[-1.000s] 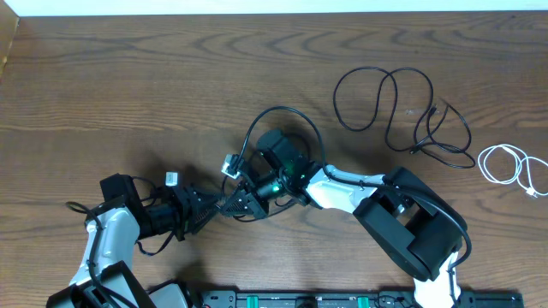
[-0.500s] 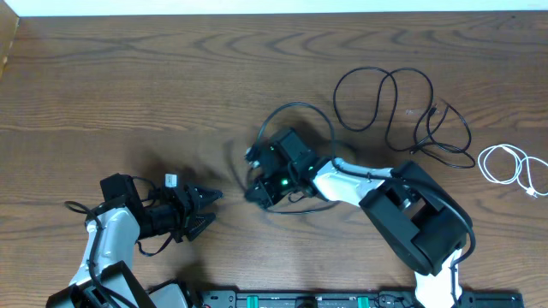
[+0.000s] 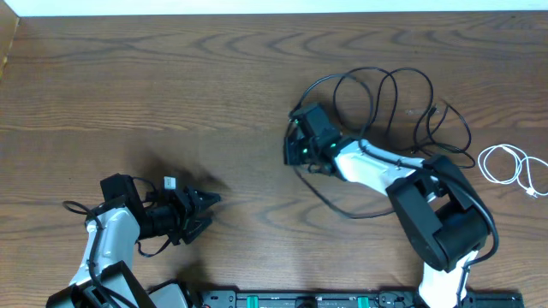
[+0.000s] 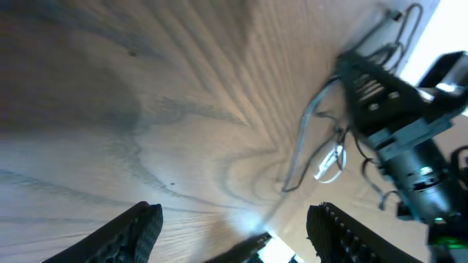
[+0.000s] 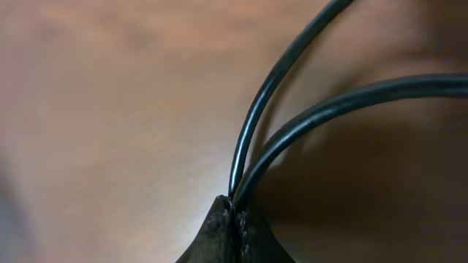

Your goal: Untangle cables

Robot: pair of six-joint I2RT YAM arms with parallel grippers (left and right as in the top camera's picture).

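Though unclear overhead, right gripper tight on black cable in wrist view; left gripper agape.

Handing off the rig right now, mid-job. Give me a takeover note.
Left gripper: open, empty, at lower left.
Right gripper: shut on two strands of the black cable, near centre.
White cable: coiled at the far right, apart from the black one.
Done: the two cables lie separate.
Left: the black cable's loops cross each other at upper right; probably draw them out flat.
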